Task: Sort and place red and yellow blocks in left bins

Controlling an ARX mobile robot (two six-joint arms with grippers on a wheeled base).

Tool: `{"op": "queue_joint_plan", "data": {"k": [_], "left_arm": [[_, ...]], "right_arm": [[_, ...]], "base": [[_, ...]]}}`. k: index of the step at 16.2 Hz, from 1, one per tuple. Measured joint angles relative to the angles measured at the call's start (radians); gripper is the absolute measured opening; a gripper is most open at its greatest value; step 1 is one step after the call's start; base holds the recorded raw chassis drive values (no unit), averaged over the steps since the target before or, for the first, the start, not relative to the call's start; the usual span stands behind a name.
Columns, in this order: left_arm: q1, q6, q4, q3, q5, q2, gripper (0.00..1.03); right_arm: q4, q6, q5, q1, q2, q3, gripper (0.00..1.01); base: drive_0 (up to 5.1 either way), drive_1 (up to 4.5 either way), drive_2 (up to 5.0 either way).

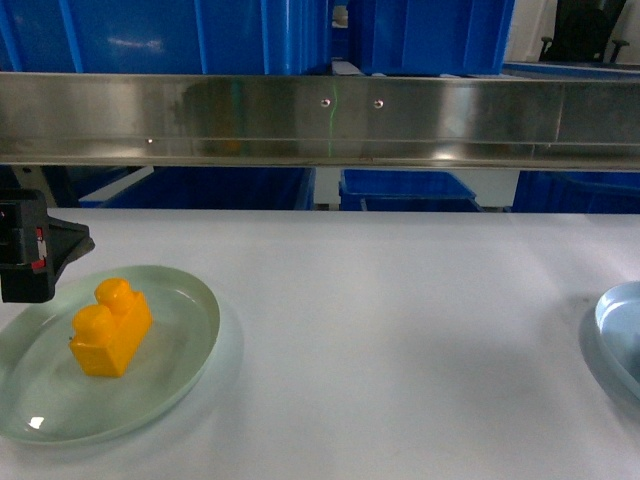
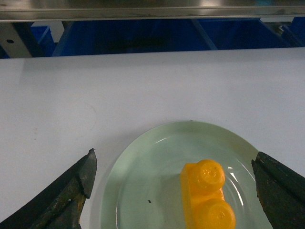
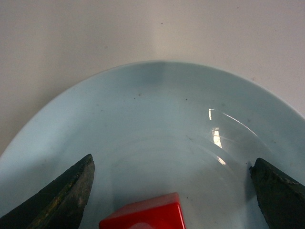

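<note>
A yellow-orange plastic toy brick with two round studs [image 1: 111, 328] lies on a pale green round plate [image 1: 190, 345] at the near left of the white tabletop [image 1: 400, 330]. The brick sits just beyond the plate's middle in the head view, clear of the rim on all sides, and the plate's near edge runs close to the bottom of that view.

The left claw [image 2: 174, 188] hangs over this plate with its two dark fingers [image 2: 71, 191] spread wide apart; the brick lies between them, nearer the right finger, touching neither. In the head view only a black part of the left arm [image 1: 30, 248] shows at the left edge, just beyond the plate's far rim.

The right claw [image 3: 171, 191] is likewise spread wide, above a light blue round plate [image 3: 157, 105] at the tabletop's right edge. A red plastic block [image 3: 143, 214] lies on that plate between the fingers, cut off by the lower edge of the view.

Between the two plates the tabletop is bare white. A long stainless steel rail [image 1: 320, 118] crosses beyond the tabletop's far edge, and large bright-blue plastic crates [image 1: 170, 35] stand above and behind it.
</note>
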Motion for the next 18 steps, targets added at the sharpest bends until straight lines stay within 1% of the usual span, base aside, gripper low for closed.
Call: {"op": "queue_joint_plan", "data": {"k": [2,3,8,9,10,12,15,17,18], "left_arm": [[0.000,0.000,0.000,0.000,0.000,0.000,0.98],[0.000,0.000,0.000,0.000,0.000,0.000,0.98],[0.000,0.000,0.000,0.000,0.000,0.000,0.98],[0.000,0.000,0.000,0.000,0.000,0.000,0.98],[0.000,0.000,0.000,0.000,0.000,0.000,0.98],[0.000,0.000,0.000,0.000,0.000,0.000,0.98],[0.000,0.000,0.000,0.000,0.000,0.000,0.98],[0.000,0.000,0.000,0.000,0.000,0.000,0.98],[0.000,0.000,0.000,0.000,0.000,0.000,0.98]], "right_arm": [[-0.011,-0.007,-0.001,0.000,0.001,0.003,0.98],[-0.015,-0.008,-0.002,0.000,0.003,0.006,0.95],[-0.032,-0.016,-0.011,-0.005,0.003,0.006,0.44],[-0.031,-0.017,-0.011,-0.004,-0.002,0.002,0.35],[-0.029,-0.018,-0.012,-0.002,-0.009,-0.003,0.29],[-0.031,-0.017,-0.010,0.011,-0.042,-0.023,0.29],[-0.060,-0.013,-0.013,0.042,-0.222,-0.045,0.29],[-0.111,-0.003,-0.031,0.061,-0.406,-0.045,0.29],[-0.150,0.008,-0.051,0.062,-0.496,-0.047,0.29]], "base": [[0.0,0.00,0.0],[0.0,0.00,0.0],[0.0,0.00,0.0],[0.0,0.00,0.0],[0.0,0.00,0.0],[0.0,0.00,0.0],[0.0,0.00,0.0],[0.0,0.00,0.0],[0.0,0.00,0.0]]}}
